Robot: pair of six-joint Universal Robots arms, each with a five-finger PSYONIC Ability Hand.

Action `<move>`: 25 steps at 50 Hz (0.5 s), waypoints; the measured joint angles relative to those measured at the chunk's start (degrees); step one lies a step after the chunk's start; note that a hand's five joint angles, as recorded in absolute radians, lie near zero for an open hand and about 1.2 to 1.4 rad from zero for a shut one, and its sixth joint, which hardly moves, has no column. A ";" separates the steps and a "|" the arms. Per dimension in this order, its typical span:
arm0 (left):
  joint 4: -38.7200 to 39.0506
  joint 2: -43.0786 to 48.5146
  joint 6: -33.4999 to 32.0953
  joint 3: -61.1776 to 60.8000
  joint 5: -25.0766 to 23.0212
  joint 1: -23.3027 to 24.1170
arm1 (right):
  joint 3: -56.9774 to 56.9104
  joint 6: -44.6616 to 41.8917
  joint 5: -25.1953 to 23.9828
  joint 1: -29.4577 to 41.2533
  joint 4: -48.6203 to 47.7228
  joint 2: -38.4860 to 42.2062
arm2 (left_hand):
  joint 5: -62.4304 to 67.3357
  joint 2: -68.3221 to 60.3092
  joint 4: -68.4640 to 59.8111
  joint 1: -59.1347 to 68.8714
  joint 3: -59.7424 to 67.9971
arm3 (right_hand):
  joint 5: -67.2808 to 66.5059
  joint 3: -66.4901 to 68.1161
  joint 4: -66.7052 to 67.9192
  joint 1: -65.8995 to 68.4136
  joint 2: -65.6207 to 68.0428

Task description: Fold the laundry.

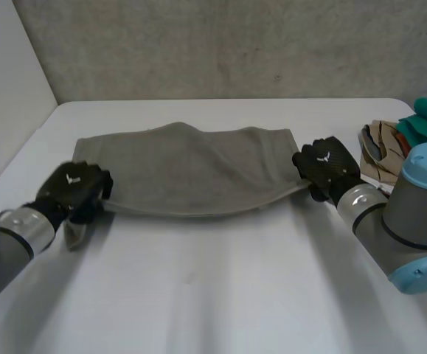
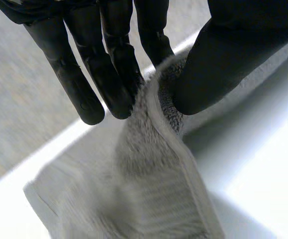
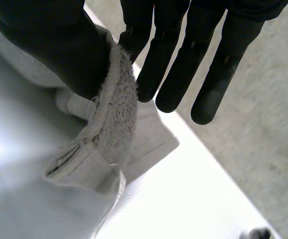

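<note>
Towel (image 1: 191, 173) stretched between left hand (image 1: 71, 192) and right hand (image 1: 325, 166), each pinching one end

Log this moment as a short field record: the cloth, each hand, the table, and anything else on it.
cloth: grey towel, stretched sideways between the two hands over the white table
left hand: at the towel's left end, hem pinched between thumb and fingers
right hand: at the towel's right end, hem pinched between thumb and fingers
other items: pile of more laundry at the table's right edge, beige and teal pieces
fold status: not yet brought over
</note>
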State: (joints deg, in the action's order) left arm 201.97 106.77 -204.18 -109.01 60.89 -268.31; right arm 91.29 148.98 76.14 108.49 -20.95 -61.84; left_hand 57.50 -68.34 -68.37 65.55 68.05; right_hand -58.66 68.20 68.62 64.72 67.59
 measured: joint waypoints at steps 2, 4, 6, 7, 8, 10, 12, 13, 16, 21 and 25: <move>-1.15 1.44 -1.24 -0.26 -0.38 -0.48 | 0.36 0.15 0.18 -0.50 0.79 -0.13 | -9.86 10.57 10.60 -10.11 -10.25 | 0.00 0.00 0.00 0.00 0.00; -3.12 2.21 -1.98 0.04 -0.82 -1.09 | 0.62 0.94 0.49 -1.08 1.38 -0.75 | -27.24 28.00 28.15 -28.31 -27.46 | 0.00 0.00 0.00 0.00 0.00; -5.06 2.29 -2.20 0.48 -1.18 -1.67 | 0.84 1.81 0.72 -1.53 1.69 -1.41 | -36.96 37.48 37.74 -37.73 -36.97 | 0.00 0.00 0.00 0.00 0.00; -6.22 2.07 -2.15 0.77 -1.36 -2.05 | 1.01 2.34 0.83 -1.77 1.80 -1.76 | -42.52 42.76 43.25 -42.41 -42.35 | 0.00 0.00 0.00 0.00 0.00; -6.64 1.94 -2.10 0.86 -1.42 -2.20 | 1.10 2.62 0.87 -1.88 1.85 -1.94 | -42.52 42.76 43.25 -42.41 -42.35 | 0.00 0.00 0.00 0.00 0.00; -9.09 0.76 -1.50 1.26 -1.75 -3.05 | 1.63 3.91 1.05 -2.38 1.96 -2.72 | -46.82 47.01 47.54 -44.16 -46.74 | 0.00 0.00 0.00 0.00 0.00; -10.81 -0.67 -0.57 1.16 -1.83 -3.74 | 2.12 4.80 1.14 -2.67 1.94 -3.11 | -47.69 47.78 48.19 -44.16 -47.57 | 0.00 0.00 0.00 0.00 0.00; -11.84 -1.74 0.19 0.91 -1.79 -4.23 | 2.43 5.26 1.18 -2.81 1.91 -3.26 | -47.86 47.96 48.34 -44.16 -47.73 | 0.00 0.00 0.00 0.00 0.00; -13.99 -4.57 2.31 -0.37 -1.47 -5.75 | 3.38 6.48 1.19 -3.20 1.72 -3.50 | -48.09 48.16 48.51 -44.16 -47.89 | 0.00 0.00 0.00 0.00 0.00; -16.40 -8.90 5.06 -3.90 -0.35 -8.81 | 4.45 8.63 1.07 -3.77 1.36 -3.46 | -48.10 48.16 48.51 -44.16 -47.89 | 0.00 0.00 0.00 0.00 0.00; -17.09 -11.11 5.00 -7.00 0.39 -11.09 | 4.80 10.39 0.88 -3.99 1.25 -3.18 | -47.75 48.02 48.40 -44.16 -47.75 | 0.00 0.00 0.00 0.00 0.00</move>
State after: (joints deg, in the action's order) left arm 184.88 95.66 -199.18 -116.01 61.28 -279.40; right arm 96.08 159.37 77.03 104.50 -19.70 -65.01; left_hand 9.76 -20.32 -19.97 21.39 20.30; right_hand -58.66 68.21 68.62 64.72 67.59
